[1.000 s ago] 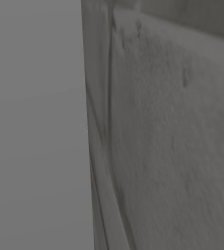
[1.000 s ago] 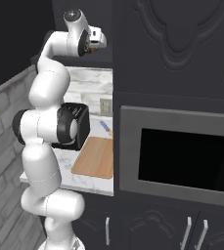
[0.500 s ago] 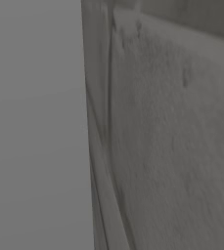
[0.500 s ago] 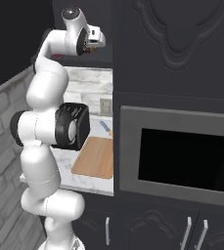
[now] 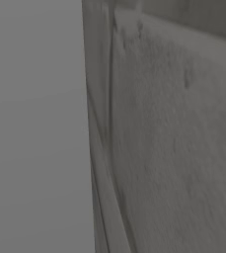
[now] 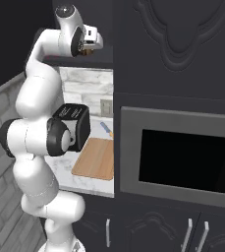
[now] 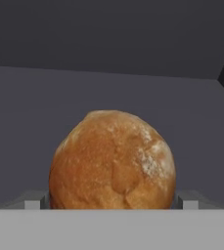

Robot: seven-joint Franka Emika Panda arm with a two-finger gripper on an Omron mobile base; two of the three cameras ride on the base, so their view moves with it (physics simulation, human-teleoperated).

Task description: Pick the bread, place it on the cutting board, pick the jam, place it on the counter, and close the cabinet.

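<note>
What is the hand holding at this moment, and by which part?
The round, golden-brown crusty bread roll is held between the hand's two fingers, closed on its sides.

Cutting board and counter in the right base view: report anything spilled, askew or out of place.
Nothing stands out. The cutting board lies flat on the counter, bare, with a blue-handled utensil behind it. The bread is whole at the cabinet, held between the gripper's fingertips.
</note>
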